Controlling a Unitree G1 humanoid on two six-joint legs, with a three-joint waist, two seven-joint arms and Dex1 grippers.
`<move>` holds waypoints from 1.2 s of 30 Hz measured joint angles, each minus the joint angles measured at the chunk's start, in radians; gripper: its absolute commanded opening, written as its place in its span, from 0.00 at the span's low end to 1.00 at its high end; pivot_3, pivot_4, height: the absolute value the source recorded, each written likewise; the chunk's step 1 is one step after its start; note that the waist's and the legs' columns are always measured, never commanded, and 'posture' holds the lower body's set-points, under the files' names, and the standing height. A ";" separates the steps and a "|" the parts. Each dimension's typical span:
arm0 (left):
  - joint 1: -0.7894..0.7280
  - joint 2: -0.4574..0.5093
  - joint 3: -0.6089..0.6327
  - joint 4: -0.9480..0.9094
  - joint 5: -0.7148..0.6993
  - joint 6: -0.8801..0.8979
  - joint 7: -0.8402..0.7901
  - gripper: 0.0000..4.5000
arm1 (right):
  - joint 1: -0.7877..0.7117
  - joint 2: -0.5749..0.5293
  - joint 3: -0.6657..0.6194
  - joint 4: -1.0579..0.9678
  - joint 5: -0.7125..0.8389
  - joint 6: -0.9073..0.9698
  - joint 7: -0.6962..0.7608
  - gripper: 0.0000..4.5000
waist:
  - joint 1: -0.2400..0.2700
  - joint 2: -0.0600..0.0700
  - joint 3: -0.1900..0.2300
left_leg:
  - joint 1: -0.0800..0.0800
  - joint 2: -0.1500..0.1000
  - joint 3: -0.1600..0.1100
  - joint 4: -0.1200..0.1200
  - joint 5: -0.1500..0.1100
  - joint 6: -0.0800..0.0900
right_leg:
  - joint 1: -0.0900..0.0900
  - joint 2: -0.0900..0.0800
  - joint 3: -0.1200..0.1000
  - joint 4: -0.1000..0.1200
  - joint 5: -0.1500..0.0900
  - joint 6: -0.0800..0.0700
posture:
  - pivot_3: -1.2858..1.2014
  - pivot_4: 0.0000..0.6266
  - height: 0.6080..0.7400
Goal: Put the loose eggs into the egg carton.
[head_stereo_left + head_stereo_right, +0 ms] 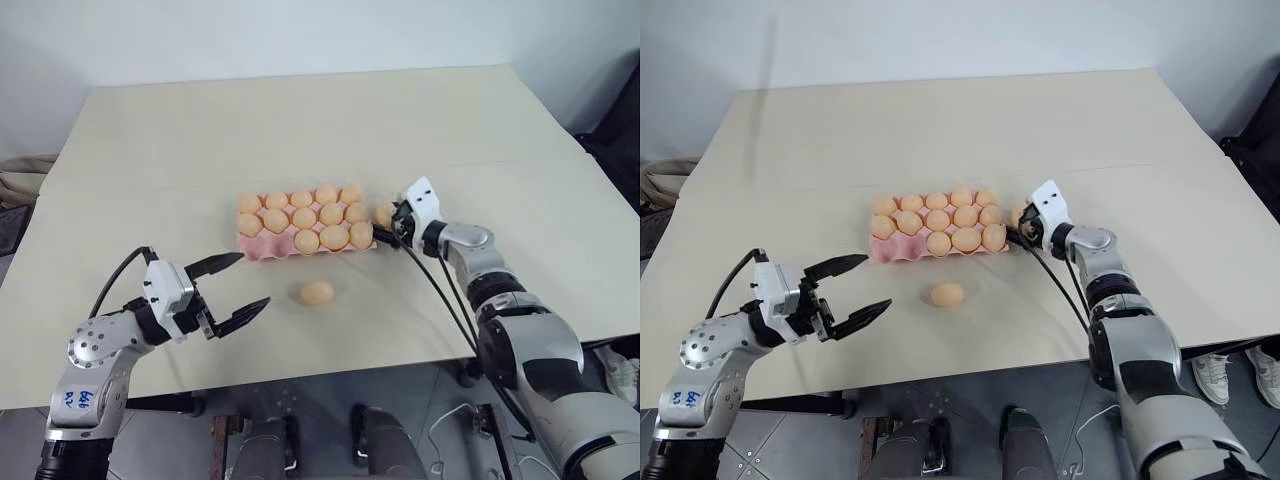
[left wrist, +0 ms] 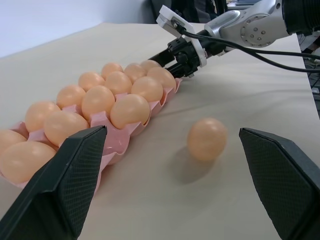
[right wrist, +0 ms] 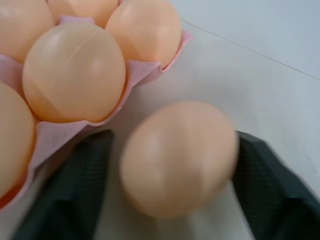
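resting on the matte beige table (image 1: 300, 120), the pink moulded egg carton (image 1: 262, 246) with scalloped edges holds smooth, pale peach eggs. one loose egg (image 1: 317, 292) lies just in front of it. another egg (image 3: 177, 157) sits between the right gripper (image 1: 393, 224) fingers, which flank it closely; whether they grip it cannot be told. the left gripper (image 1: 236, 292) stands wide open, empty. blue handwriting on the left arm is unreadable.
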 measured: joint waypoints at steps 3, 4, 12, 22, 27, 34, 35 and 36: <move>0.000 0.000 0.000 0.000 0.001 0.000 0.003 1.00 | 0.000 0.000 -0.001 0.000 0.000 -0.006 0.002 0.48 | 0.000 0.000 0.000 | 0.000 0.000 0.000 0.000 0.000 0.000 | 0.000 0.000 0.000 0.000 0.000 0.000 | 0.52 0.24 1.00; 0.000 0.000 0.000 0.000 0.001 0.000 0.004 1.00 | 0.000 -0.001 -0.002 0.000 0.001 -0.008 0.003 0.48 | 0.000 0.000 0.000 | 0.000 0.000 0.000 0.000 0.000 0.000 | 0.000 0.000 0.000 0.000 0.000 0.000 | 0.52 0.24 1.00; 0.016 -0.001 0.024 -0.001 -0.002 0.002 0.031 1.00 | 0.000 -0.027 -0.023 -0.120 0.054 -0.035 0.124 0.48 | -0.001 0.000 0.000 | 0.000 0.000 0.000 0.000 0.000 0.000 | 0.000 0.000 0.000 0.000 0.000 0.000 | 0.52 0.24 1.00; 0.081 0.016 0.114 -0.002 -0.037 0.020 0.038 1.00 | 0.052 0.140 0.115 -0.648 0.111 0.335 0.193 0.48 | 0.000 0.001 0.000 | 0.000 0.002 0.000 0.000 -0.002 -0.003 | -0.006 0.000 -0.001 0.008 0.000 -0.002 | 0.52 0.24 1.00; 0.099 0.019 0.135 -0.003 -0.037 0.025 0.048 1.00 | 0.059 0.243 0.226 -0.761 0.094 0.503 0.135 0.48 | 0.004 0.000 0.000 | -0.004 0.001 0.000 0.000 -0.002 -0.003 | -0.011 -0.002 -0.002 0.010 0.000 -0.003 | 0.52 0.24 1.00; 0.124 0.014 0.136 -0.046 -0.037 0.036 0.079 1.00 | 0.111 0.236 0.275 -0.783 0.076 0.557 0.121 0.70 | 0.003 0.000 0.000 | -0.007 0.001 0.001 0.000 -0.002 -0.003 | -0.014 -0.002 -0.003 0.010 0.000 -0.003 | 0.52 0.24 1.00; 0.127 0.013 0.136 -0.048 -0.037 0.038 0.081 1.00 | 0.114 0.235 0.275 -0.796 0.080 0.567 0.128 0.77 | 0.002 0.000 0.000 | -0.007 0.001 0.001 0.000 -0.002 -0.003 | -0.014 -0.002 -0.003 0.011 0.000 -0.003 | 0.52 0.24 1.00; 0.127 0.012 0.136 -0.050 -0.037 0.038 0.083 1.00 | 0.115 0.235 0.275 -0.808 0.084 0.571 0.131 0.86 | 0.000 0.000 0.000 | -0.007 0.001 0.002 0.000 -0.002 -0.003 | -0.015 -0.001 -0.003 0.011 0.000 -0.003 | 0.52 0.24 1.00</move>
